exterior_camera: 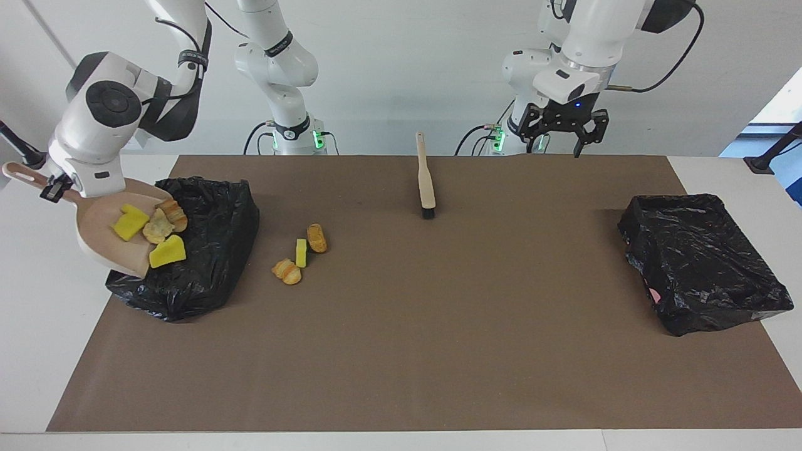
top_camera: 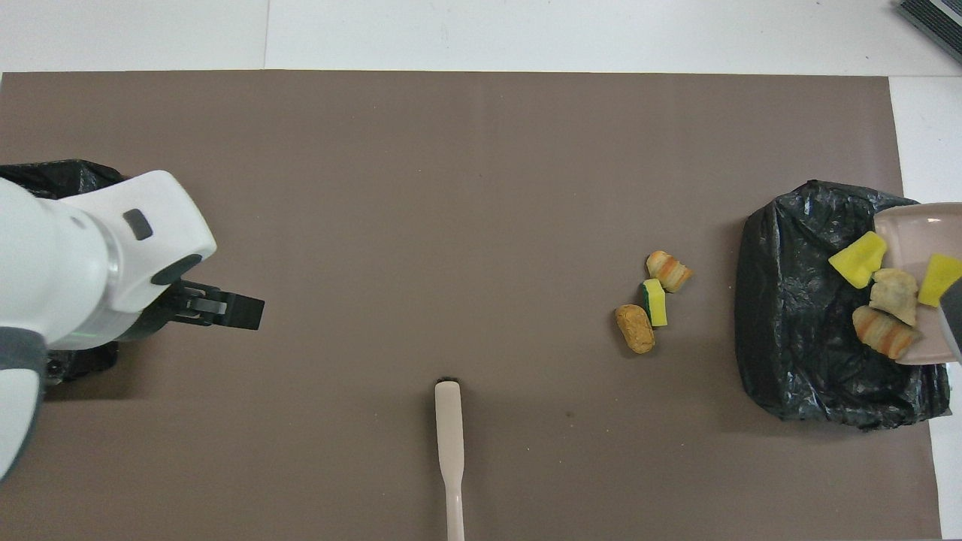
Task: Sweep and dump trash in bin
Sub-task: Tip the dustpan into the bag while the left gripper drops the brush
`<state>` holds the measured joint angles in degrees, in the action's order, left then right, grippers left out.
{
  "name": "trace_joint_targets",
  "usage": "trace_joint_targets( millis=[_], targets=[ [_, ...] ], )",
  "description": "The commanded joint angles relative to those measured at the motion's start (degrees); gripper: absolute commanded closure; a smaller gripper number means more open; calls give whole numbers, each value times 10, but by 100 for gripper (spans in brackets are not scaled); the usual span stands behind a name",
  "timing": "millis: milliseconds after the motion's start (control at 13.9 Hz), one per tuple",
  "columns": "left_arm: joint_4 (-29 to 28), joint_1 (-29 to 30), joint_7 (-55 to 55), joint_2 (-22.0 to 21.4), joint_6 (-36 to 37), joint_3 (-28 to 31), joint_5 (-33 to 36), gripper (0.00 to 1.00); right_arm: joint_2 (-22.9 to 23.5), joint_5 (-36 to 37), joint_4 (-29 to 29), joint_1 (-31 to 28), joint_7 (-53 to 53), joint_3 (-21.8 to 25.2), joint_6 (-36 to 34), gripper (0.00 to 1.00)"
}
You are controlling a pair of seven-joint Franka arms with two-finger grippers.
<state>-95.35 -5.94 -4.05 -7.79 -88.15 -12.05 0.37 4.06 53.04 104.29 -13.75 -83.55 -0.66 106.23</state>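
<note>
The right gripper (exterior_camera: pixel 53 188) is seen clamped on the handle of the beige dustpan (exterior_camera: pixel 100 241), which is held tilted over the black-lined bin (exterior_camera: pixel 207 250) at the right arm's end of the table. Four pieces of the trash are carried in the pan (two yellow sponge pieces, a pale lump and an orange-brown lump), and the yellow piece (exterior_camera: pixel 168 252) lowest in the pan is seen at its open lip, over the bin. The pan's open mouth is pointed down toward the bin, its handle away from it.

Three more pieces (exterior_camera: pixel 299 253) are left on the brown mat (exterior_camera: pixel 401 351) just beside that bin, toward the left arm's end: two bread-like lumps with an upright yellow sponge between them.

Farther toward the left arm's end than the bin, the brush (exterior_camera: pixel 426 178) is laid on the mat, bristles away from the robots.

The left gripper (exterior_camera: pixel 562 128) is held in the air with its fingers spread wide, nothing between them; a second bin (exterior_camera: pixel 702 263) is placed at that end.
</note>
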Motion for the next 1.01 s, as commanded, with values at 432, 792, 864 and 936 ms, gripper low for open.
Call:
trace_joint_targets(
  millis=[432,792,864,936],
  targets=[
    [84,-6,160,26,36,94,7,0,-12,41,-32,26,-10,-7,-73,100],
    [150,-7,158,74,58,101,-1,0,-11,29,-52,28,-22,-9,-100,100],
    [163,-7,157,85,60,102,-1,0,-12,29,-47,28,-28,-9,-98,100],
    [171,-7,157,91,64,103,-2,0,-14,37,-42,28,-30,-10,-90,100]
  ],
)
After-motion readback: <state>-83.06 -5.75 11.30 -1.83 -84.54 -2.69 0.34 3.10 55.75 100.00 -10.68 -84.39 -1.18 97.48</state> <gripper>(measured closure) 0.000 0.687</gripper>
